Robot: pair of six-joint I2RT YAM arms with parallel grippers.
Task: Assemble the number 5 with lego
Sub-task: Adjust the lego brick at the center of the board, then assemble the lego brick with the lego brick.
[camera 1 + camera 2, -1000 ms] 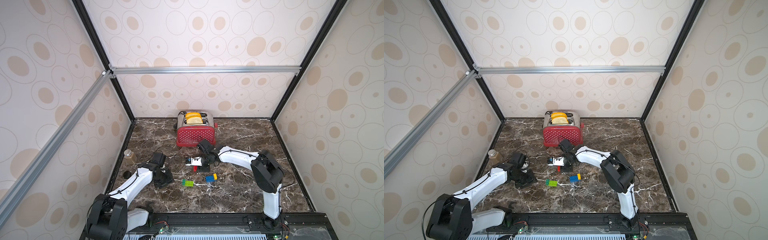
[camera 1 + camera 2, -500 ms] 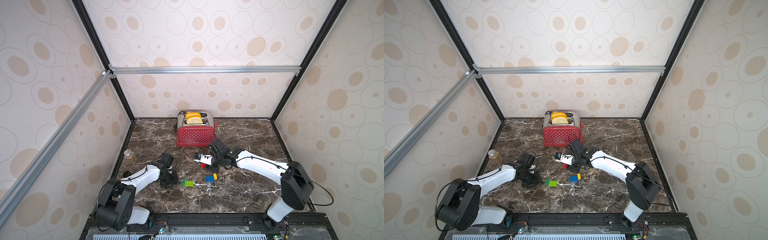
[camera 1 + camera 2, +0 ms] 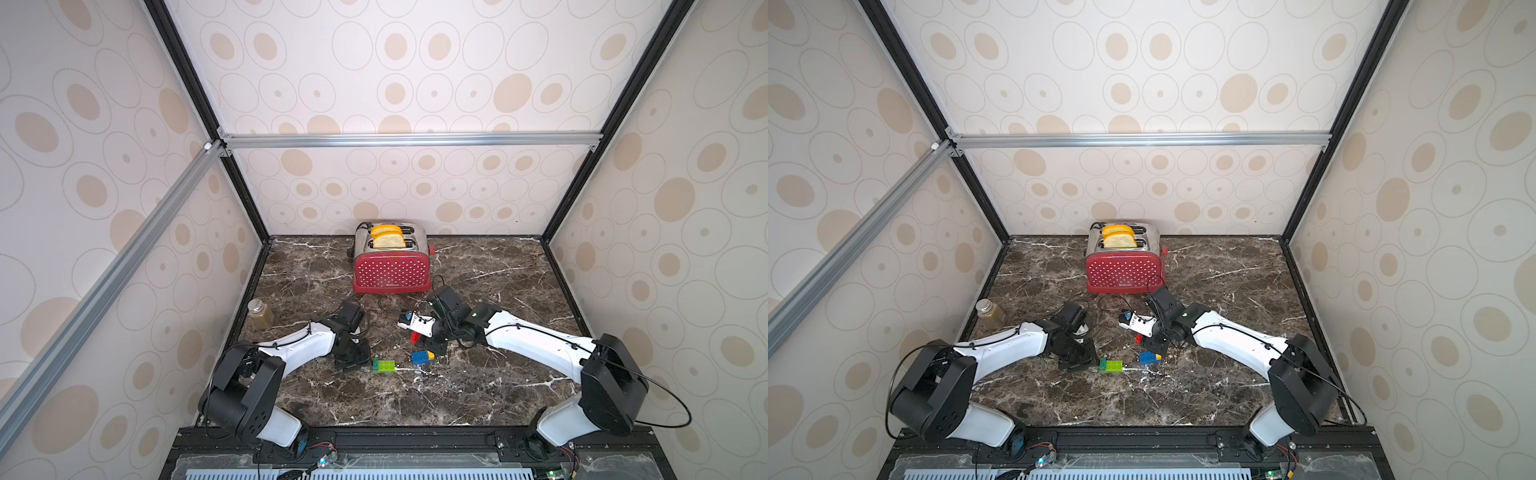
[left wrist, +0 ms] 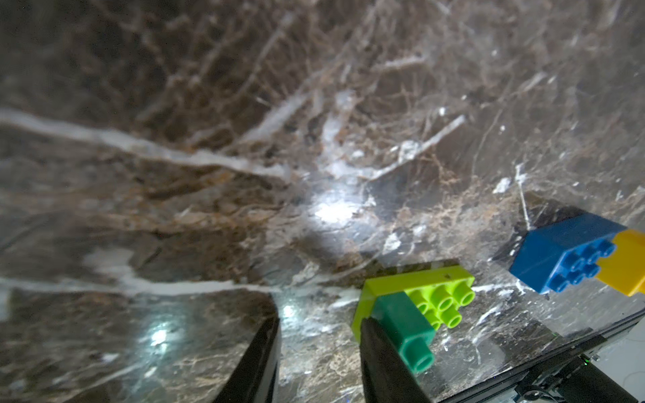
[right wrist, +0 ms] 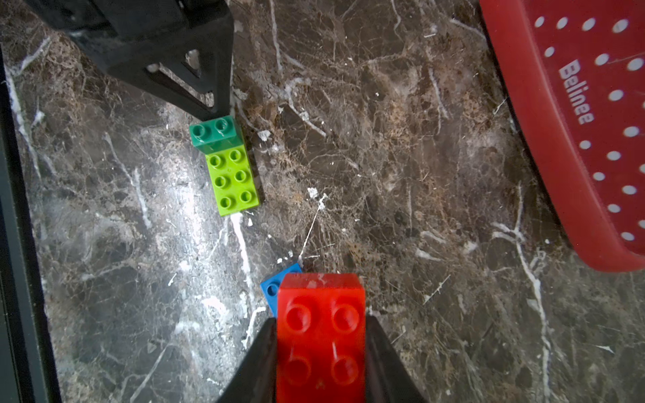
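Worktop [image 3: 478, 386] of dark veined marble carries everything. Both arms reach in from the near edge. Red polka-dot toaster [image 3: 392, 270] stands at the back with toast [image 3: 388, 237] up in its slots. Jar [image 3: 260, 314] sits by the left wall, well apart from the work.

Right gripper [image 5: 320, 322]: jaws clamped on the sides of the red brick [image 5: 321, 335], studs towards the wrist camera. A corner of the blue brick [image 4: 562, 251] shows just behind it.

Left gripper [image 4: 319, 324]: jaws apart with only bare worktop between them, grasping nothing. One finger lies against the dark-green brick [image 5: 214, 134].

Progress, as judged: partway.
- Dark-green brick is seated on one end of the lime-green brick [image 5: 232, 179].
- Yellow brick [image 4: 624, 261] appears seated on one end of the blue, though the view's edge cuts it off.
- The two pairs lie near each other at the front middle, not touching.
- Likely left to do: red onto dark green, then the lime-green pair onto yellow, to close the stepped figure.

Count:
- arms two
- toaster one
- toast slices two
- jar one
- bricks five: one each of red, blue, lime green, dark green, yellow
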